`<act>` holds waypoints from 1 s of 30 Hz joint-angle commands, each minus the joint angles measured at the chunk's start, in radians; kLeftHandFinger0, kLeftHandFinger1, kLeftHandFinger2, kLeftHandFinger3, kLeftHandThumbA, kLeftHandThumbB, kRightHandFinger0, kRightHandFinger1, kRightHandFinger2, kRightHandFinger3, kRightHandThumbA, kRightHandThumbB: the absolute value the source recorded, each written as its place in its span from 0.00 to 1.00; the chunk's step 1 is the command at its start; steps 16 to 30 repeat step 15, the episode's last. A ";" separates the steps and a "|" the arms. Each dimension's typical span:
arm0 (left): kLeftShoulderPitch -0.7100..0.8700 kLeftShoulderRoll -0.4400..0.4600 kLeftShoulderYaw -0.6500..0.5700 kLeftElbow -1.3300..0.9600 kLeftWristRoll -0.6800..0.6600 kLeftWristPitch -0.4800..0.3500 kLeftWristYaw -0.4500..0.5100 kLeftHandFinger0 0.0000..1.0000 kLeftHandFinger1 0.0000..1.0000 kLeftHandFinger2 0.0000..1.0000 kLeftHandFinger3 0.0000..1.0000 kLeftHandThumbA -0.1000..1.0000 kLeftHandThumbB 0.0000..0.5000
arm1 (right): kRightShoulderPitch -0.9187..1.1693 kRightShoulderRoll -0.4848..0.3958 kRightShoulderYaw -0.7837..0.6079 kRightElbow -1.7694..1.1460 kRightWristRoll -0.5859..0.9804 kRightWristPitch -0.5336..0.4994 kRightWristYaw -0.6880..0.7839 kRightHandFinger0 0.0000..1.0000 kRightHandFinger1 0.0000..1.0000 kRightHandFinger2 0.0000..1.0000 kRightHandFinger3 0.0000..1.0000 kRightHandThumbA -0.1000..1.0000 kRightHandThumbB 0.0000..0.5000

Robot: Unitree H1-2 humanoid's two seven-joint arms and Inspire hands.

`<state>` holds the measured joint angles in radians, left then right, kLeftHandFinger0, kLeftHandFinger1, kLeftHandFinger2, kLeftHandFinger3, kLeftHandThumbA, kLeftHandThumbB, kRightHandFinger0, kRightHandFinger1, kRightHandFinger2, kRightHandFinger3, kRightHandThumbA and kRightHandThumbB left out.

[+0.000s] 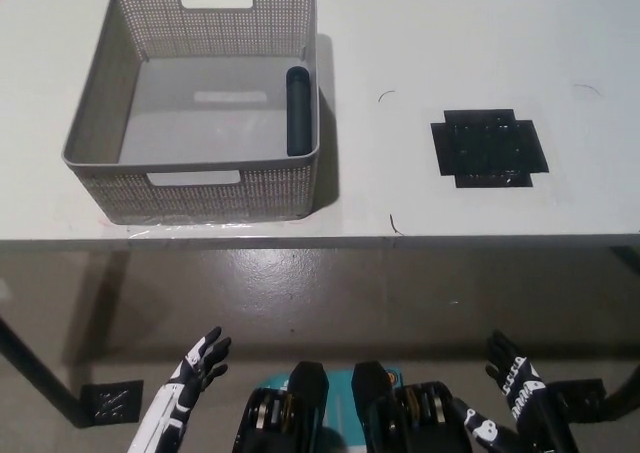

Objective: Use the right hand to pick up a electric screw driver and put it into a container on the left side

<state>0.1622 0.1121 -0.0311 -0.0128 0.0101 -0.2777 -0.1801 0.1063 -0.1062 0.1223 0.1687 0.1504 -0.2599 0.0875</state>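
Bright, even light from overhead, white worktop point(480, 53) close to washed out, soft shadow thrown right of the grey basket point(310, 33), broad darker shadow cast on the floor point(330, 293) under the worktop edge, faint sheen on that floor, focus sharp throughout, no motion blur seen
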 commanded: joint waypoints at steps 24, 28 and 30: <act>-0.021 0.000 0.015 0.000 0.003 -0.026 0.034 1.00 1.00 1.00 1.00 1.00 0.25 | -0.038 0.009 -0.038 0.013 0.029 -0.021 0.058 1.00 1.00 1.00 1.00 0.85 0.49; -0.021 0.000 0.015 0.000 0.003 -0.026 0.034 1.00 1.00 1.00 1.00 1.00 0.25 | -0.038 0.009 -0.038 0.013 0.029 -0.021 0.058 1.00 1.00 1.00 1.00 0.85 0.49; -0.021 0.000 0.015 0.000 0.003 -0.026 0.034 1.00 1.00 1.00 1.00 1.00 0.25 | -0.038 0.009 -0.038 0.013 0.029 -0.021 0.058 1.00 1.00 1.00 1.00 0.85 0.49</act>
